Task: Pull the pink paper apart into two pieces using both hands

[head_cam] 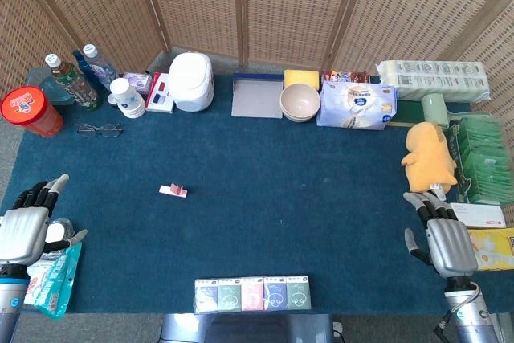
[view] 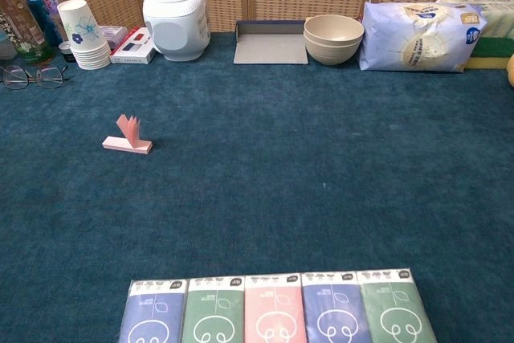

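Note:
A small folded pink paper (head_cam: 173,191) lies on the blue cloth, left of the middle; in the chest view the pink paper (view: 127,137) shows a flat strip with a flap standing up. My left hand (head_cam: 28,222) hovers at the table's left edge, fingers spread, holding nothing, well left of the paper. Over at the right edge my right hand (head_cam: 440,234) is likewise empty with fingers apart, far from the paper. Neither hand shows in the chest view.
Along the back stand bottles (head_cam: 76,78), a red tub (head_cam: 30,110), paper cups (head_cam: 127,98), a white cooker (head_cam: 191,81), a grey tray (head_cam: 257,95), bowls (head_cam: 299,102) and a wipes pack (head_cam: 356,105). Glasses (head_cam: 100,128) lie back left. Tissue packs (head_cam: 252,293) line the front edge. A yellow plush (head_cam: 430,156) sits right.

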Controlling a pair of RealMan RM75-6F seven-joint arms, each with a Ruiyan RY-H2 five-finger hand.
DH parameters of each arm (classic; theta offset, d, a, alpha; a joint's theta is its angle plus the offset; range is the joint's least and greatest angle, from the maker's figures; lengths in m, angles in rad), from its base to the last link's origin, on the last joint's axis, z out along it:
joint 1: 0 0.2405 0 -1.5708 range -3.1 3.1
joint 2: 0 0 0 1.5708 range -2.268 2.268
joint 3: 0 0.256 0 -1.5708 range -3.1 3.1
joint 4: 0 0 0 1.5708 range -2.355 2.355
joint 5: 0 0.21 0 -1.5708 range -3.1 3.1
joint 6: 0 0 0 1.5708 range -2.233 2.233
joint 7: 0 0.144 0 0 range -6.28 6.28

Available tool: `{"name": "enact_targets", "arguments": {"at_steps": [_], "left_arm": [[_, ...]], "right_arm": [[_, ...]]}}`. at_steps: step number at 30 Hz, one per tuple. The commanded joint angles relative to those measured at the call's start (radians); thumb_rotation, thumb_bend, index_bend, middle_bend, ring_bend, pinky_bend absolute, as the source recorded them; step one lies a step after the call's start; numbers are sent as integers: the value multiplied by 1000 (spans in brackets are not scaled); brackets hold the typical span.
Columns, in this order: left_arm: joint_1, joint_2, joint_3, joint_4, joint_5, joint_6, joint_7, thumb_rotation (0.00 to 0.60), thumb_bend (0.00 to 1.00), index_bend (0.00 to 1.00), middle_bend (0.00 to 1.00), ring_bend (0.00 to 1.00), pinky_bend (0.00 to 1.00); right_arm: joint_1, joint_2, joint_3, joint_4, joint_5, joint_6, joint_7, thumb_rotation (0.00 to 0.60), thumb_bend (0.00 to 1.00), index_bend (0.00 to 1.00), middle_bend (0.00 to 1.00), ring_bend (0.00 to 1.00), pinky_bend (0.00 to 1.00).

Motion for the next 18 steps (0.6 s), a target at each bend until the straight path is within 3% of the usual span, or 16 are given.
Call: {"name": "enact_targets", "arguments": {"at_steps": [1,18], "left_arm": [[0,-1,-1,1,-1,0,2,423,121,91,152,104,138],[-40,6,-28,26,-21,-48,19,469,121,94,152,105,138]], "right_arm": [[0,0,0,-1,0,1,-2,600,510,160,237,146,183],[-7,3,-3,-11,3,9,-10,600,510,160,237,146,183]]}}
